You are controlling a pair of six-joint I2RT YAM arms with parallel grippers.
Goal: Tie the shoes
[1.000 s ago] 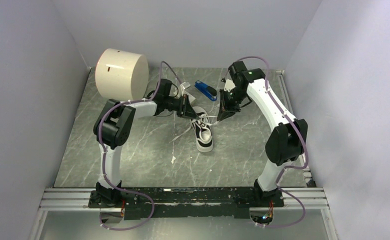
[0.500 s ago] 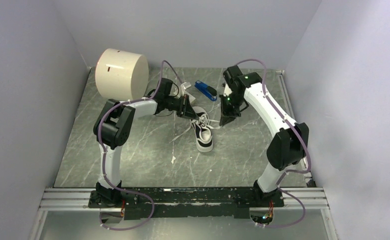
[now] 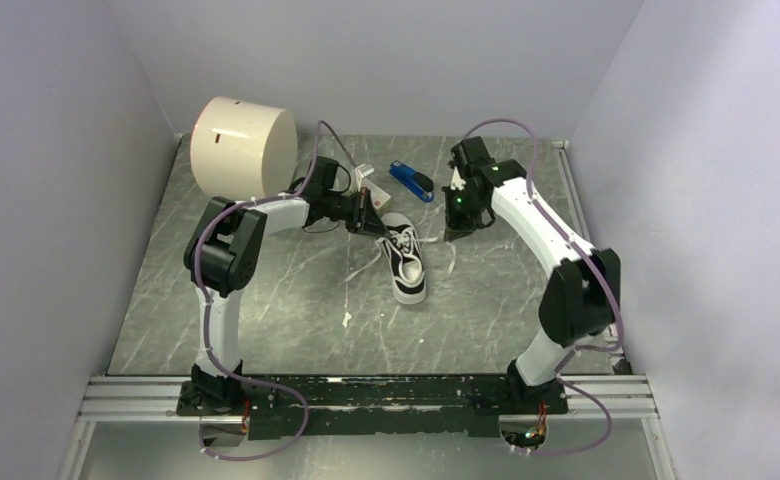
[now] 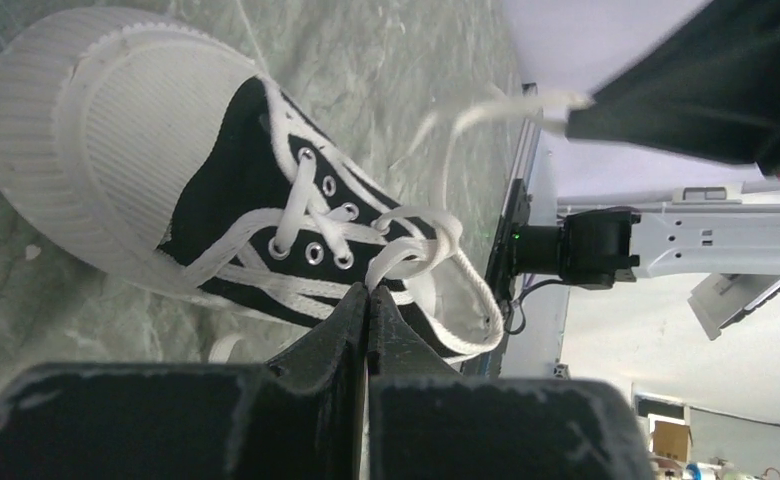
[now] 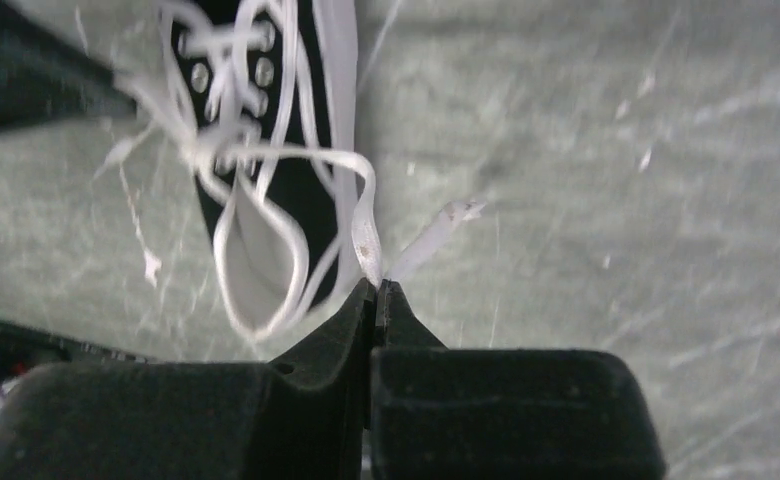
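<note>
The black-and-white sneaker lies mid-table with its toe toward the back; it also shows in the left wrist view and the right wrist view. My left gripper sits at the shoe's laces on the left, shut on a white lace loop. My right gripper is to the right of the laces, shut on the other lace, which runs slack from the shoe. A loose lace end trails on the table left of the shoe.
A large cream cylinder stands at the back left. A blue stapler and a small white box lie behind the shoe. Grey walls close in on both sides.
My right gripper has moved down and slightly to the right. My left gripper has shifted slightly left and back. The shoe has barely moved.
</note>
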